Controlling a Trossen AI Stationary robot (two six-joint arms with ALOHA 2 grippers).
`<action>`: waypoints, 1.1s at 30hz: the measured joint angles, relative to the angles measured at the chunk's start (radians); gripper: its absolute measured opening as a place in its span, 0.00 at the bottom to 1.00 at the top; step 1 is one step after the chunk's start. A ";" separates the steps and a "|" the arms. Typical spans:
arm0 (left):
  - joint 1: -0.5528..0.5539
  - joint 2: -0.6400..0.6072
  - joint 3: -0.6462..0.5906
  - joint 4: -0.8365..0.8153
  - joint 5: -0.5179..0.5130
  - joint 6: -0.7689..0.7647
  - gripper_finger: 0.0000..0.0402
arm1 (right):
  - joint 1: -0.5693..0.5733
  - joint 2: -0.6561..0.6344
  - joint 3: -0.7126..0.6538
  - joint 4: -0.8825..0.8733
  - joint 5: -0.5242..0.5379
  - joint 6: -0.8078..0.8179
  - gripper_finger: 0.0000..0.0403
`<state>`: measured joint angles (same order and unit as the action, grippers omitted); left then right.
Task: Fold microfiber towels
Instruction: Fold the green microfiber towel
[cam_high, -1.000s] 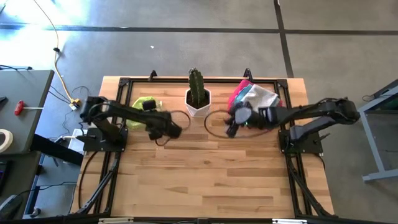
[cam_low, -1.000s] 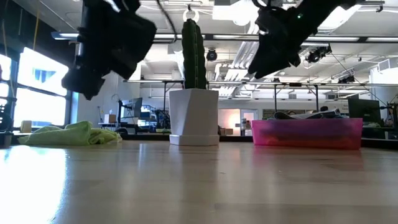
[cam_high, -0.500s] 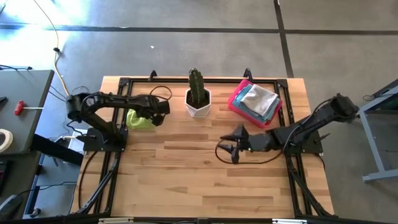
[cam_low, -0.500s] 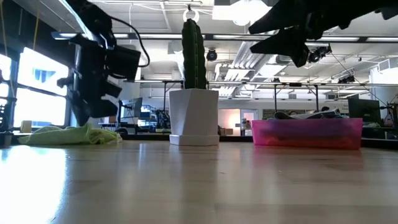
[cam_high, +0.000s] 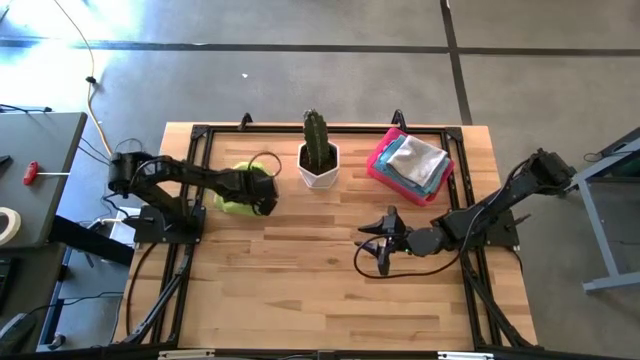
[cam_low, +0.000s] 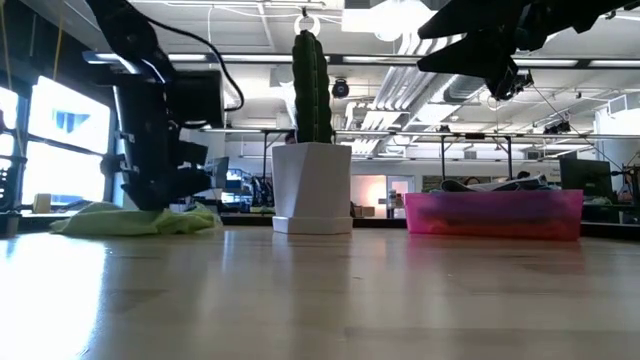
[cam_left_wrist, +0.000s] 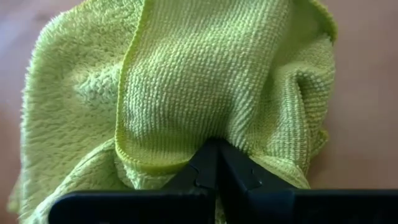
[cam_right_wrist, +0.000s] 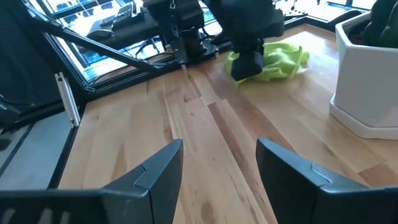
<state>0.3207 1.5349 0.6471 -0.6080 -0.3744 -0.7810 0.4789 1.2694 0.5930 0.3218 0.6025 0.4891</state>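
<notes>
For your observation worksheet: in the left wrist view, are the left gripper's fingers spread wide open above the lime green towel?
No. The left gripper has its fingers pressed together, pinching a fold of the lime green towel.

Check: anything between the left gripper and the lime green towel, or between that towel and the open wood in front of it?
Nothing visible. The left gripper is shut on the lime green towel, pinching a fold. The bare table in front of it is unobstructed; the cactus pot stands to the side, the right gripper hovers open farther right.
</notes>
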 joint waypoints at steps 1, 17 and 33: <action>-0.032 -0.001 0.000 0.016 0.008 -0.022 0.00 | 0.000 0.000 0.000 0.000 0.000 -0.001 0.49; -0.513 0.038 -0.005 0.802 0.089 -0.025 0.00 | -0.003 0.000 0.000 -0.007 0.000 -0.026 0.49; -0.616 0.008 0.013 0.680 -0.092 0.287 0.00 | -0.007 0.288 0.000 0.239 0.079 0.030 0.49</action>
<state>-0.2950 1.5433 0.6601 0.0722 -0.4666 -0.4937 0.4717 1.5575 0.5926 0.5611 0.6813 0.5187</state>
